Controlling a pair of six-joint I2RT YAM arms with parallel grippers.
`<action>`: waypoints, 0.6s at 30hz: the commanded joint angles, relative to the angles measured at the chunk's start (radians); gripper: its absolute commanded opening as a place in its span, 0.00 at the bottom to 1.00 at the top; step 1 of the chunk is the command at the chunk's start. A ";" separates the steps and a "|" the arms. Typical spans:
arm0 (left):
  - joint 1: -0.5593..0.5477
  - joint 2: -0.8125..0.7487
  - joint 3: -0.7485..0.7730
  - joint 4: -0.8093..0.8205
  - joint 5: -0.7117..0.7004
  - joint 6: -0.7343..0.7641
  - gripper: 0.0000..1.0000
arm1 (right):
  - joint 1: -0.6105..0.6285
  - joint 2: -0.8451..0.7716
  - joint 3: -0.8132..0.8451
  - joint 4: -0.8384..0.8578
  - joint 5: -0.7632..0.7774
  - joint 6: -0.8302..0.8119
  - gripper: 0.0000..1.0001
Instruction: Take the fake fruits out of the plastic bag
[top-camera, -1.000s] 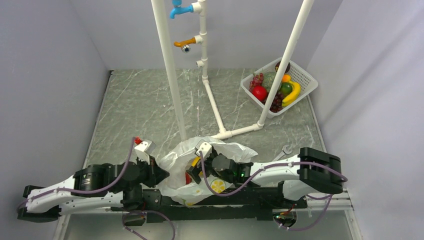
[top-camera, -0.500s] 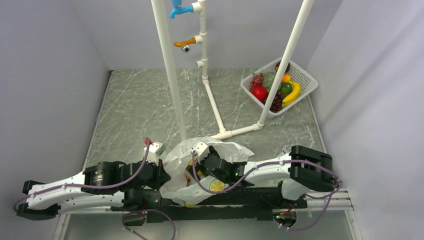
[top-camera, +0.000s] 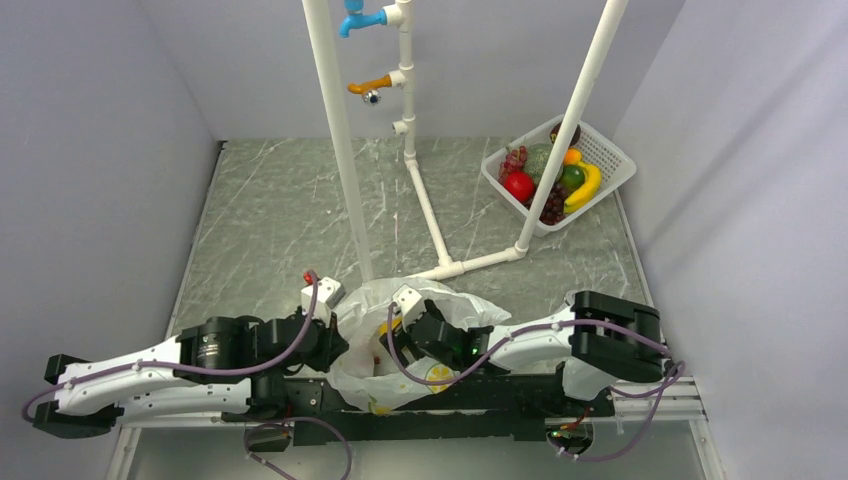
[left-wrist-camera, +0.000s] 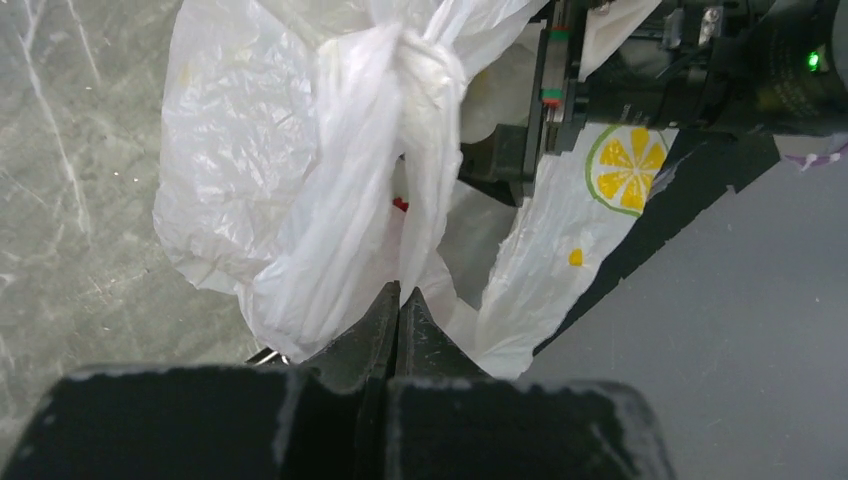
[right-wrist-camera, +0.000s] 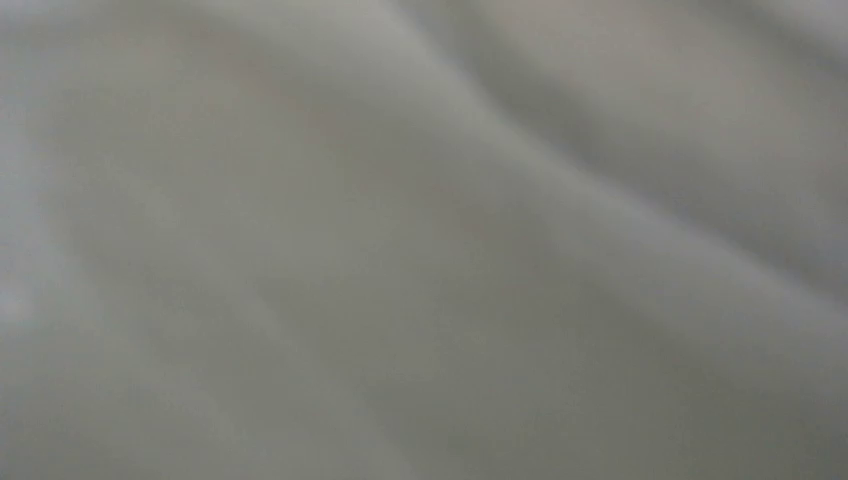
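Left fingers, pressed together, pinched the bag at the near bench edge. Right fingers stood spread inside it, among mostly hidden fruits. Loose film could have snagged them, blocking a clean grasp.

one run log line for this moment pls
left fingers: shut on plastic bag handle | right fingers: open inside bag mouth | fruit: red piece visible in bag | phase: reach into bag

We record the plastic bag as thin, crinkled, translucent film. The table reads as veined grey stone, matt; the pipe frame as smooth white plastic.
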 joint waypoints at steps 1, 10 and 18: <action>0.040 0.054 0.044 0.050 0.017 0.106 0.00 | 0.005 0.064 0.075 0.070 -0.012 -0.003 0.90; 0.288 0.098 0.050 0.060 0.178 0.288 0.00 | 0.004 0.030 0.079 0.033 -0.010 0.017 0.59; 0.290 0.021 -0.006 0.117 0.171 0.314 0.00 | 0.004 -0.119 0.053 -0.028 -0.069 0.019 0.29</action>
